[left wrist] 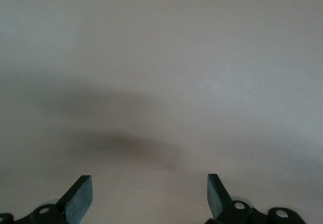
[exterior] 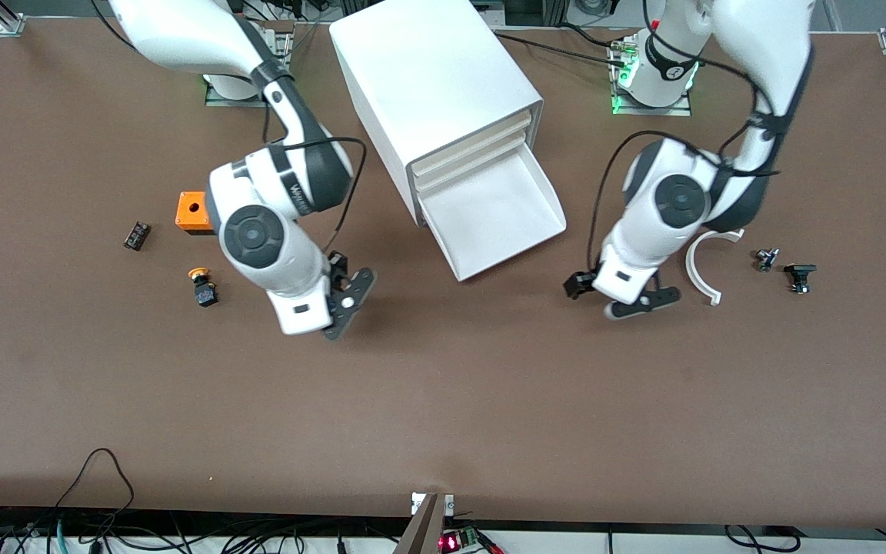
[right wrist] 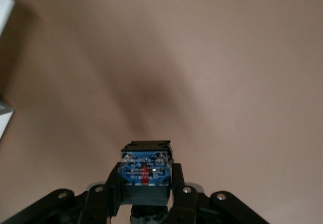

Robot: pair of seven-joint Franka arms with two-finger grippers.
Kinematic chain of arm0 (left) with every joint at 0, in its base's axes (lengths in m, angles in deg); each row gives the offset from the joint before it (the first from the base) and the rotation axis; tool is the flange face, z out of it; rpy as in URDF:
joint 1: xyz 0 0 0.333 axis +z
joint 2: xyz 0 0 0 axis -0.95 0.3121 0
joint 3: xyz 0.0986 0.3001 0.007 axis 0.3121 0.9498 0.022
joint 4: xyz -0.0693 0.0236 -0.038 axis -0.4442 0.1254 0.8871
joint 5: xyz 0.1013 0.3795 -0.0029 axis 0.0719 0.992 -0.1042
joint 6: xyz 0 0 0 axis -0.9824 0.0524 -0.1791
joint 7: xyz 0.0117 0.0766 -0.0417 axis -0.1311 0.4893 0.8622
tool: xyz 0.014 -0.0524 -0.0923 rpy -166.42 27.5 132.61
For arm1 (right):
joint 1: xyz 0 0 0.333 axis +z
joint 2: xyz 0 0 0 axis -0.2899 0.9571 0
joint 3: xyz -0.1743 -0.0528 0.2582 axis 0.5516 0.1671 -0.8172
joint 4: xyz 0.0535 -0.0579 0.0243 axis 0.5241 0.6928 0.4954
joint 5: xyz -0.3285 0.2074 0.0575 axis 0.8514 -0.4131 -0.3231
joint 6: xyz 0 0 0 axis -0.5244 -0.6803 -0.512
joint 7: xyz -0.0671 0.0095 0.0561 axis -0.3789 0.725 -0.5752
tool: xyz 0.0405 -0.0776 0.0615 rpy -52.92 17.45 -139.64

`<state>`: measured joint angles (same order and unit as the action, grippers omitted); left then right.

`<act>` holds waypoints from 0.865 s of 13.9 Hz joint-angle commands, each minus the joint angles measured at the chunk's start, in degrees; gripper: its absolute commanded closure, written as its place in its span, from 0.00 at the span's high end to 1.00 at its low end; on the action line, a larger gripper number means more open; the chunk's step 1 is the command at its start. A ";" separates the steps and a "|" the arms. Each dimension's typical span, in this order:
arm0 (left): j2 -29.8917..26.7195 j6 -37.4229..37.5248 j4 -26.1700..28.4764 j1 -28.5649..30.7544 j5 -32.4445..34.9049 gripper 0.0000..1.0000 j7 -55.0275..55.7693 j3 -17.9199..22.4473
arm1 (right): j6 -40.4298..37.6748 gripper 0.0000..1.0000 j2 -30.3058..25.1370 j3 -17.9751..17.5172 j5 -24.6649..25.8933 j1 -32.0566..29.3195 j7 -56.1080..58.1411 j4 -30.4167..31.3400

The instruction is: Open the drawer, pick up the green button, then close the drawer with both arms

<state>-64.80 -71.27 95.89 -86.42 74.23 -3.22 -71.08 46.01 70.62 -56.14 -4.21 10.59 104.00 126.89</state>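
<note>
The white cabinet (exterior: pixel 428 69) stands in the middle of the table toward the robots. Its bottom drawer (exterior: pixel 504 219) is pulled out and its white tray shows nothing inside. My right gripper (exterior: pixel 344 298) hangs over bare table beside the drawer, toward the right arm's end. In the right wrist view it (right wrist: pixel 145 186) is shut on the button (right wrist: pixel 145 169). The button's black-and-blue body shows and its cap is hidden. My left gripper (exterior: pixel 618 302) is open and empty over bare table, toward the left arm's end of the drawer. Its fingers (left wrist: pixel 81 196) stand wide apart.
An orange box (exterior: pixel 193 211), an orange-yellow-capped button (exterior: pixel 203 286) and a small black part (exterior: pixel 136 235) lie toward the right arm's end. A white curved piece (exterior: pixel 701 269) and two small dark parts (exterior: pixel 766 258) (exterior: pixel 799 275) lie toward the left arm's end.
</note>
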 commanded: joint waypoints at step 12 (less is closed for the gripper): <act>0.67 -1.27 8.21 -7.98 -0.82 1.00 6.31 -6.21 | 15.78 0.20 -7.12 -0.57 -1.82 -1.77 -41.51 22.42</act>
<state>-61.54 -72.71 100.91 -93.97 74.23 3.50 -75.86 58.01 66.09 -56.20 -5.77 8.98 66.53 143.87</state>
